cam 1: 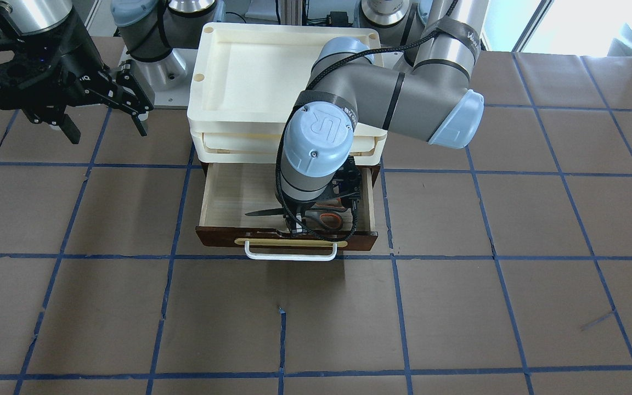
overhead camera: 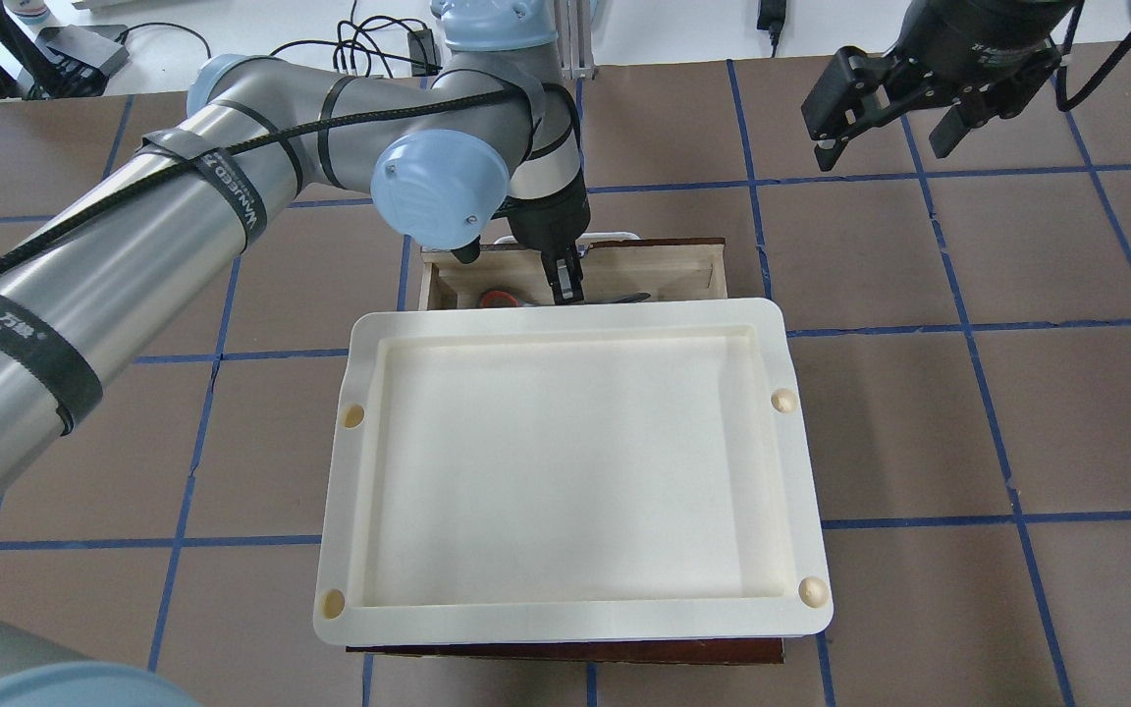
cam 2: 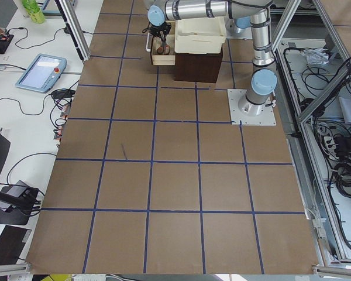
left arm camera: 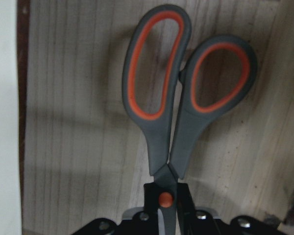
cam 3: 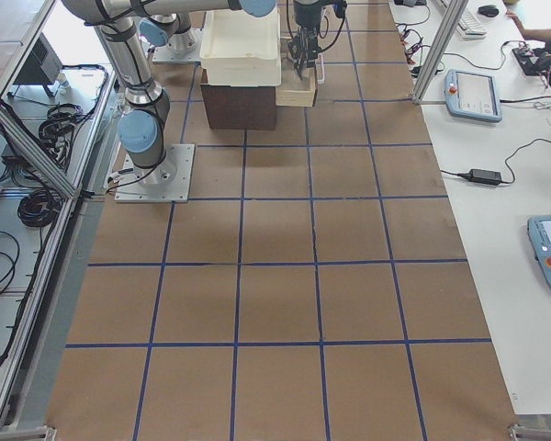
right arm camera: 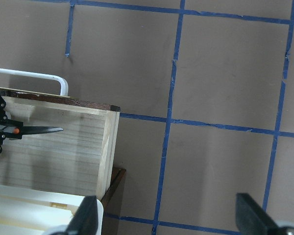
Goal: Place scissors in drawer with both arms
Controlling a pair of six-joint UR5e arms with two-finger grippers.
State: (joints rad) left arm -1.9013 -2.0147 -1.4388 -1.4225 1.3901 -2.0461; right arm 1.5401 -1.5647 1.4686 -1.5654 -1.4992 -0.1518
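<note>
The drawer (cam 1: 228,192) stands pulled open under the cream trays, with its white handle (cam 1: 291,255) toward the table's middle. My left gripper (left arm camera: 165,196) reaches down into it and is shut on the scissors (left arm camera: 159,98) at their orange pivot. The grey, orange-lined loops point away from the fingers. The scissors lie level just over the pale drawer floor (left arm camera: 73,122); I cannot tell whether they touch it. The overhead view shows a loop (overhead camera: 499,298) and the blade tip (overhead camera: 624,297). My right gripper (overhead camera: 888,142) is open and empty, raised off to the side of the drawer (right arm camera: 63,152).
Stacked cream-white plastic trays (overhead camera: 575,471) sit on the dark brown cabinet (cam 2: 196,64) and overhang the back of the drawer. The left arm's elbow (cam 1: 436,109) is off to the side of the trays. Brown table with blue tape grid (cam 1: 458,307) surrounds the cabinet.
</note>
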